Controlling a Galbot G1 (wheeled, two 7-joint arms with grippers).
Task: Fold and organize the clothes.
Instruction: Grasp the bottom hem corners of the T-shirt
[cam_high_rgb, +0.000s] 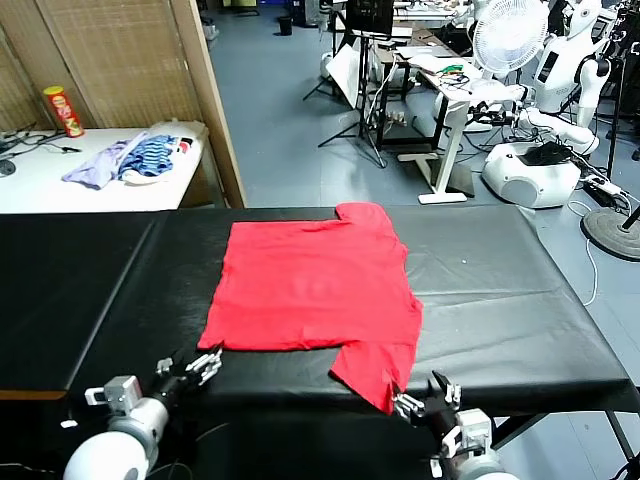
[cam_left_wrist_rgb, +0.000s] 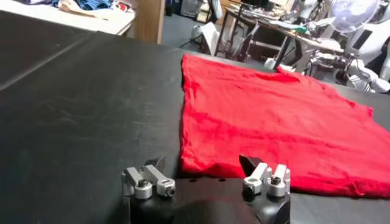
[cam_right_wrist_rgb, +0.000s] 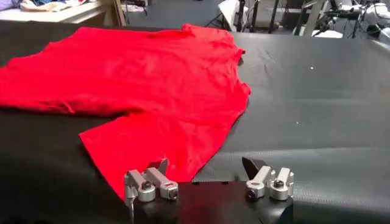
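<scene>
With the red T-shirt (cam_high_rgb: 315, 290) spread mid-frame on the black table (cam_high_rgb: 500, 300), I hold my left gripper (cam_high_rgb: 203, 366) and right gripper (cam_high_rgb: 412, 404) wide and empty at its near edge, judging the grasp comes next.

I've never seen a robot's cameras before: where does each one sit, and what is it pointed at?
Head view: high on the robot, looking down at the red T-shirt on the black table; left claw and right claw show, both open.
Left wrist view: behind the left claw, facing the shirt's near edge.
Right wrist view: behind the right claw, facing a sleeve.
All share the shirt.
</scene>
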